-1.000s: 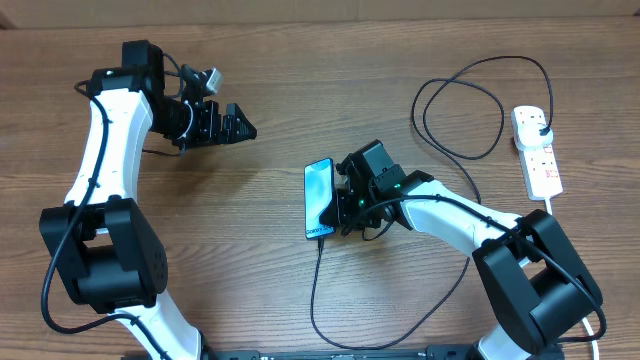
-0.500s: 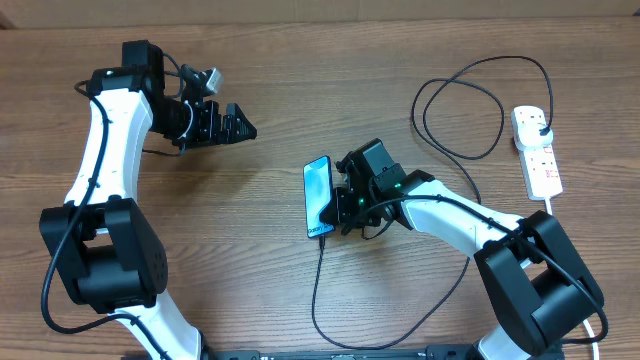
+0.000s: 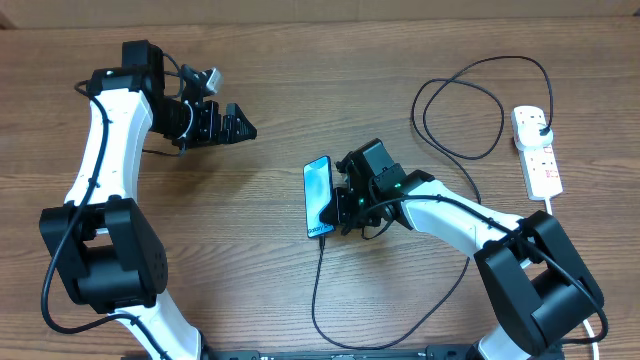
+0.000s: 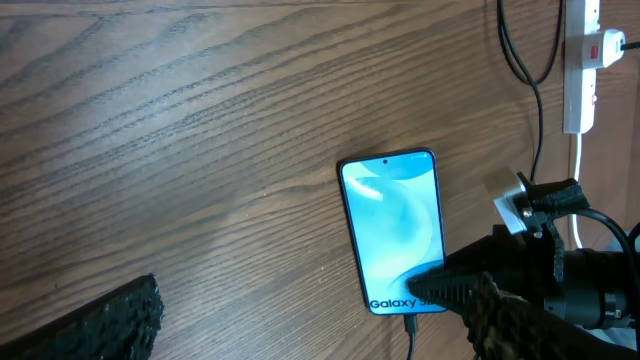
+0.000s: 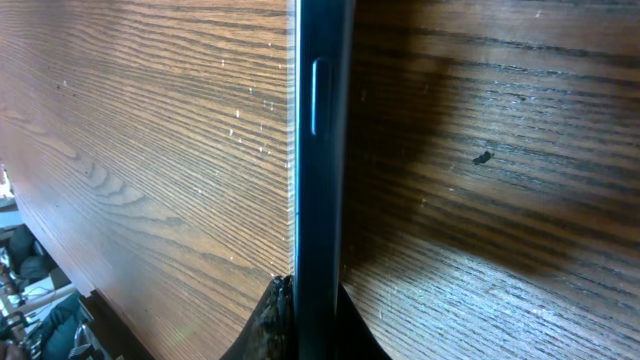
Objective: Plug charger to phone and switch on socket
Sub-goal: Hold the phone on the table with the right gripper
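Phone (image 3: 319, 197) is held tilted, raised off desk (image 3: 240, 260), charger (image 3: 316, 285) tip at its near end, seemingly seated. Right gripper (image 3: 343, 212) closed at its near-right corner, holding it; left gripper (image 3: 236, 128) open, idle.

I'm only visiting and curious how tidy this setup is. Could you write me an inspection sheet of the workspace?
Surface: wooden table, no spills seen.
Job's things: phone near the middle, screen lit; socket strip at the right edge, switch position too small to tell.
Clutter: nothing seen.
Grippers: left gripper open, well away from everything; right gripper closed on the phone's lower right edge.
Cables: charger runs from the phone's bottom end, loops across the table, and ends at a white plug in the strip; white lead leaves the strip.
Surroundings: pale band beyond the far table edge, assorted objects also seen off the table.
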You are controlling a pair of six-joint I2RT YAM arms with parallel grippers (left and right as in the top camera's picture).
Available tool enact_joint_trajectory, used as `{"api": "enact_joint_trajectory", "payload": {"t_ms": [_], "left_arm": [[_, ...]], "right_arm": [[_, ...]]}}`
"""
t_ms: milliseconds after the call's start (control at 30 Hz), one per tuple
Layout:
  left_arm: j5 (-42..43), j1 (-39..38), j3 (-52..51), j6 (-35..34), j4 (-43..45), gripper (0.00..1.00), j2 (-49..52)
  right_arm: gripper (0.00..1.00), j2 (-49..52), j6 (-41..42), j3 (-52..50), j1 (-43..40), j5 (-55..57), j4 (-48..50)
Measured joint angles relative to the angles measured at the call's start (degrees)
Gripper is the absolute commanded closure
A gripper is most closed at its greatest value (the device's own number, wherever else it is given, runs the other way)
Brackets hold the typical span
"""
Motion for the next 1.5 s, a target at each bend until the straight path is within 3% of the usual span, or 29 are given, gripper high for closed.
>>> {"api": "enact_joint_trajectory", "payload": {"t_ms": [133, 200, 433, 533, 1367, 1500], "left_arm": [[0.0, 0.0, 0.0, 0.0, -0.02, 0.0, 0.0], [0.0, 0.0, 0.0, 0.0, -0.02, 0.0, 0.0], [-0.02, 0.0, 0.0, 0.0, 0.0, 0.0, 0.0], [-0.02, 0.0, 0.0, 0.0, 0.0, 0.0, 0.0], [-0.13, 0.0, 0.0, 0.0, 0.0, 0.01, 0.0], [-0.13, 0.0, 0.0, 0.0, 0.0, 0.0, 0.0]], "right_arm": [[0.92, 0.0, -0.02, 0.0, 0.0, 0.11, -0.07], [0.85, 0.0, -0.09, 0.0, -0.02, 0.26, -0.09], [0.82, 0.0, -0.42, -0.04, 0.0, 2.93, -0.92], [0.76, 0.0, -0.61, -0.04, 0.0, 3.61, -0.98], [0.75, 0.02, -0.66, -0.07, 0.0, 5.55, -0.98], [0.56, 0.02, -0.66, -0.07, 0.0, 5.53, -0.98]]}}
